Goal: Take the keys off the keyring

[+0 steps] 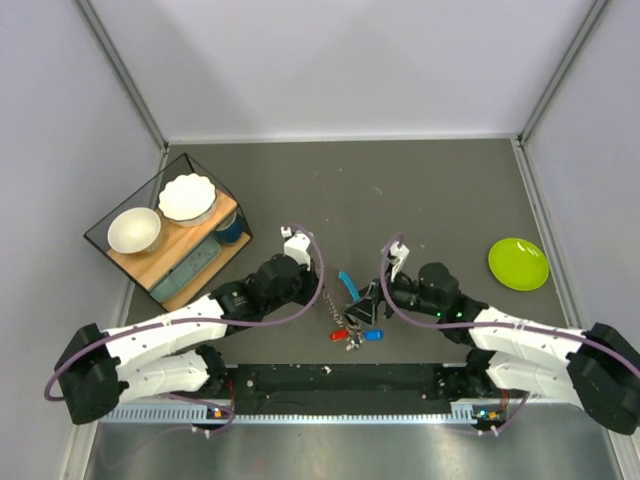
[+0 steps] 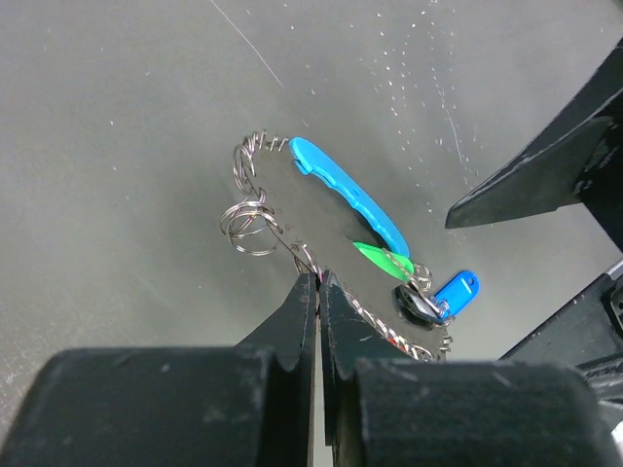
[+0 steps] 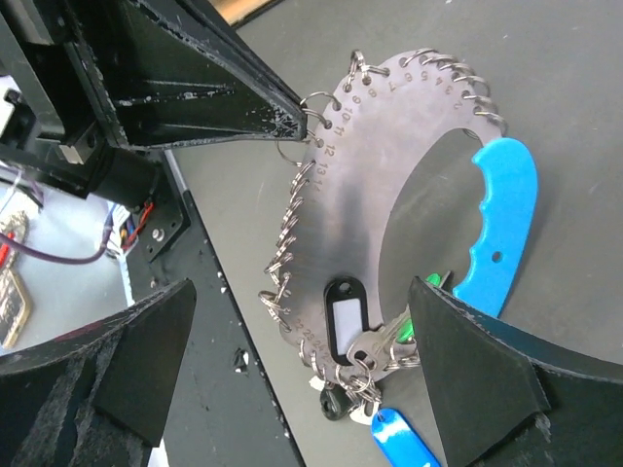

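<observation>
A flat silver metal key holder [image 3: 365, 175] with numbered holes, a cyan handle [image 3: 501, 224] and many small split rings along its edge lies between my grippers. It also shows in the top view [image 1: 350, 305]. Near its lower end hang a silver key [image 3: 375, 342], a black tag [image 3: 341, 321], a blue tag [image 3: 404, 443], a green tag [image 2: 382, 258] and a red tag [image 1: 338, 335], on a small keyring [image 3: 365, 375]. My left gripper [image 2: 319, 282] is shut on a split ring at the holder's edge. My right gripper [image 3: 302, 287] is open, its fingers on either side of the holder by the key cluster.
A lime-green round plate [image 1: 518, 263] lies at the right. A black-framed rack [image 1: 110, 215] at the left holds two white bowls [image 1: 133, 229] on a wooden shelf and a blue cup [image 1: 230, 228]. A black strip [image 1: 340, 380] runs along the near edge.
</observation>
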Robot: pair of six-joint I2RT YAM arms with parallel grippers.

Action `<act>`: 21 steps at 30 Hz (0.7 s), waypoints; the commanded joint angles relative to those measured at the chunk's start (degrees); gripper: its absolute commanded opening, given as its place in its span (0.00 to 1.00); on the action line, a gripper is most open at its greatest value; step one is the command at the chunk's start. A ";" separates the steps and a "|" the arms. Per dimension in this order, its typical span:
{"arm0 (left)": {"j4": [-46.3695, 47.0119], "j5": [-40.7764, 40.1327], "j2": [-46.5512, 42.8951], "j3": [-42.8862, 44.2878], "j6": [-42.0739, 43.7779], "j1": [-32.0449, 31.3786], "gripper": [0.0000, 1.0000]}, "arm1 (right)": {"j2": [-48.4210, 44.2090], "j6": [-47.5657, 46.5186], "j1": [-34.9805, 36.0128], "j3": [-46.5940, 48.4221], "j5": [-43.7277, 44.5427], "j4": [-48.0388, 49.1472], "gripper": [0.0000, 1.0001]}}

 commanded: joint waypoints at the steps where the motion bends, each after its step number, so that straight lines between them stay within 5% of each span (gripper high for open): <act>1: 2.97 0.60 -0.97 2.52 1.16 -0.19 0.00 | 4.30 -2.53 1.83 4.20 -1.62 3.84 0.93; 6: 5.34 2.09 -2.90 1.56 6.35 -0.19 0.00 | 5.20 -0.18 1.92 5.34 2.30 1.65 0.92; 15: 11.05 8.15 -12.12 -1.52 18.57 -0.10 0.00 | -8.17 -0.32 1.83 2.45 9.09 1.38 0.96; 21: 12.28 16.22 -15.12 -1.26 22.08 -0.10 0.00 | -7.29 -5.69 -2.64 2.44 -0.10 2.96 0.99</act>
